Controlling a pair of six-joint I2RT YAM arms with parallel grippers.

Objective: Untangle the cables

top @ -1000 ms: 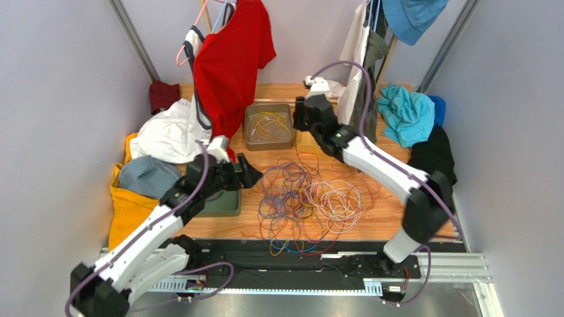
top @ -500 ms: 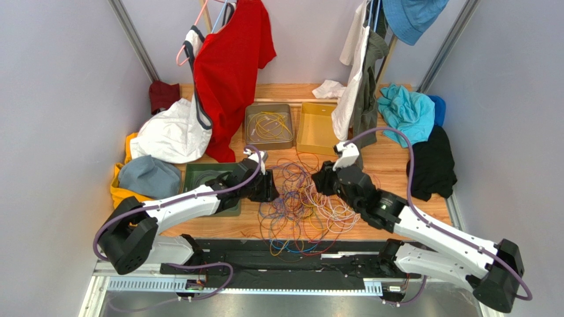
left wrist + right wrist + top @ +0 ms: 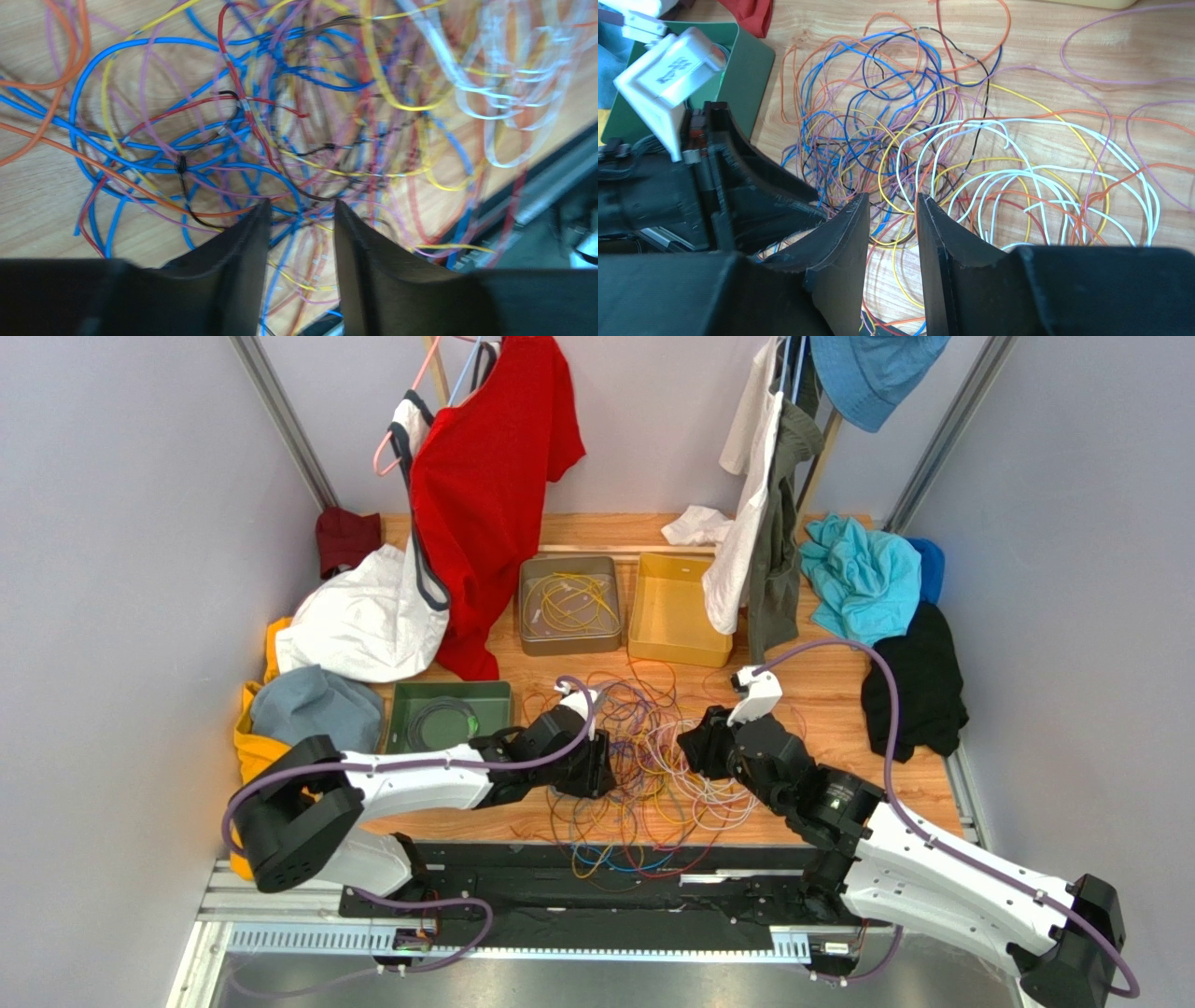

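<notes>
Top external view places us behind the two arms, which both reach low over the wooden table (image 3: 828,693) toward the cables (image 3: 648,756). These lie in a loose tangled pile at the middle of the table, spilling to its near edge. The left gripper (image 3: 601,767) sits at the left side of the pile and the right gripper (image 3: 697,752) at the right side, facing each other with wires between them. From the left wrist we see its two dark fingers (image 3: 238,245) parted with a clear gap and nothing held; blue, red, orange, purple and yellow wires cross just past the tips, though we cannot tell whether the tips touch them. From the right wrist we see its fingers (image 3: 843,231) parted by a narrower gap, also holding nothing, with white loops to one side and blue and orange ones to the other. Left of the pile lies a green tray (image 3: 491,703). Farther back stand a grey bin (image 3: 523,609) holding yellow wires and a yellow bin (image 3: 673,609). Beyond them hangs a red shirt (image 3: 491,462).
</notes>
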